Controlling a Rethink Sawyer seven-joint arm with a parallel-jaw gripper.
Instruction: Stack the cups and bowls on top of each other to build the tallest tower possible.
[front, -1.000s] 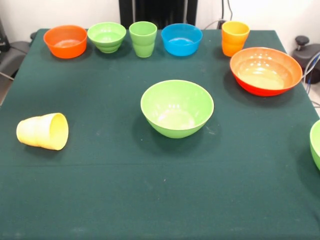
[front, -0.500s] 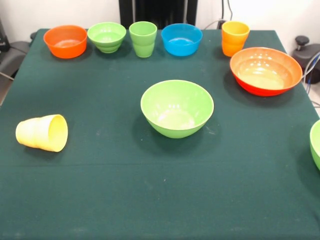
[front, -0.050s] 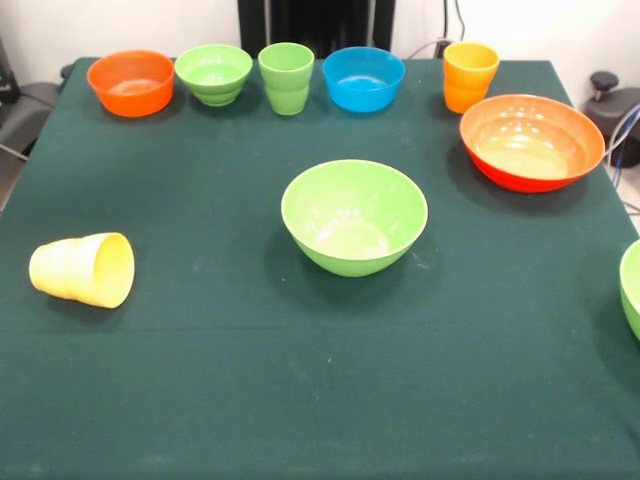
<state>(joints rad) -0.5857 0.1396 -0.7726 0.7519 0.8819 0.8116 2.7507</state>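
Note:
A yellow cup (front, -0.050s: 82, 268) lies on its side at the left of the green cloth, mouth toward the right. A large light green bowl (front, -0.050s: 354, 216) stands upright in the middle. Along the far edge stand a small orange bowl (front, -0.050s: 131, 82), a small light green bowl (front, -0.050s: 213, 73), a light green cup (front, -0.050s: 286, 77), a small blue bowl (front, -0.050s: 363, 78) and an orange-yellow cup (front, -0.050s: 469, 75). A large orange-red bowl (front, -0.050s: 531, 141) sits at the right. Another light green bowl (front, -0.050s: 632, 288) is cut off by the right edge. No gripper shows.
The table (front, -0.050s: 300, 400) is covered in dark green cloth, with its edges at the left and right of the picture. Dark equipment (front, -0.050s: 612, 100) and cables stand beyond the right edge.
The yellow cup has rolled slightly to the left on its side. Everything else stays where it was.

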